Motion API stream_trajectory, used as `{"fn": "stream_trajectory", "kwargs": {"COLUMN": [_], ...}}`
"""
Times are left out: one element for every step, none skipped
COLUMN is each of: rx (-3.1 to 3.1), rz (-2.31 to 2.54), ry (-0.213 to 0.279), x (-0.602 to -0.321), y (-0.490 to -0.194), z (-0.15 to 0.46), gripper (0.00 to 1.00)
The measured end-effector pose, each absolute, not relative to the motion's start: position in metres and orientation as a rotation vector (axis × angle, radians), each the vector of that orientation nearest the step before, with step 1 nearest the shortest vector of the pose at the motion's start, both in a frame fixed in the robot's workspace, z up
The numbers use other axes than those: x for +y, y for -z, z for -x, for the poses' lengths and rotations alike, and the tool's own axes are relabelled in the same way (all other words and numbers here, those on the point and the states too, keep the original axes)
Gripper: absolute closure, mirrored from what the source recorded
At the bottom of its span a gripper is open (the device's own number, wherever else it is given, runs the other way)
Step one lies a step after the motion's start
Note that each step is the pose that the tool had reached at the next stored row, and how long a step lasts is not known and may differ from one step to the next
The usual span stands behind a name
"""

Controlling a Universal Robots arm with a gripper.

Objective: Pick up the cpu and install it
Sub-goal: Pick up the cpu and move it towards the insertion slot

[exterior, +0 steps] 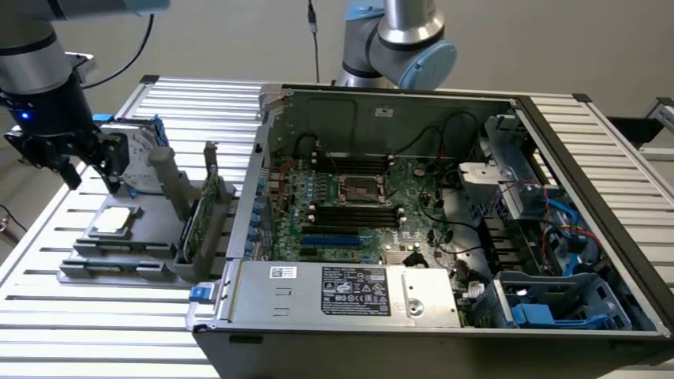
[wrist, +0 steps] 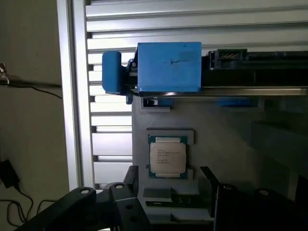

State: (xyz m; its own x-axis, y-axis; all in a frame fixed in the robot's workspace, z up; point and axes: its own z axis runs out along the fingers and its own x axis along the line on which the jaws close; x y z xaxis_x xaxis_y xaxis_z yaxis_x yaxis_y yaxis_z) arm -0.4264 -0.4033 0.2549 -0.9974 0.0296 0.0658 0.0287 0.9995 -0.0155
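Note:
The cpu (exterior: 114,220) (wrist: 167,157) is a small square chip with a silver top, lying flat in a recess of the grey holder (exterior: 118,253) on the exterior view's left. My gripper (exterior: 93,180) hangs above and a little behind it, open, with nothing between its black fingers (wrist: 209,180). In the wrist view the chip sits between the two finger tips, some way below them. The motherboard's empty cpu socket (exterior: 358,189) lies in the middle of the open computer case (exterior: 421,103).
A hard drive with blue brackets (exterior: 142,146) (wrist: 168,66) stands just behind the gripper. Upright cards (exterior: 205,213) rise from the holder between the chip and the case. A second arm (exterior: 395,39) stands behind the case. The slatted table edge (wrist: 72,96) runs close by.

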Motion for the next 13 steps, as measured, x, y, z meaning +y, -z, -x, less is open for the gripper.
{"fn": "stream_trajectory", "kwargs": {"rx": [-3.076, -3.076, -3.076, -3.077, -3.078, -3.078, -3.079, -3.080, -3.081, -3.082, -3.084, -3.085, -3.086], "rz": [0.045, 0.045, 0.045, 0.045, 0.045, 0.045, 0.045, 0.045, 0.045, 0.044, 0.044, 0.044, 0.043], "ry": [-0.022, -0.022, -0.022, -0.022, -0.022, -0.022, -0.022, -0.022, -0.022, -0.022, -0.022, -0.022, -0.022], "x": [-0.405, -0.407, -0.409, -0.410, -0.411, -0.411, -0.412, -0.412, -0.412, -0.412, -0.412, -0.412, -0.412], "y": [-0.253, -0.251, -0.250, -0.248, -0.246, -0.244, -0.242, -0.241, -0.239, -0.237, -0.235, -0.233, -0.232], "z": [0.426, 0.426, 0.426, 0.426, 0.426, 0.426, 0.426, 0.426, 0.426, 0.426, 0.426, 0.426, 0.426], "gripper": [0.38, 0.38, 0.38, 0.38, 0.38, 0.38, 0.38, 0.38, 0.38, 0.38, 0.38, 0.38, 0.38]}}
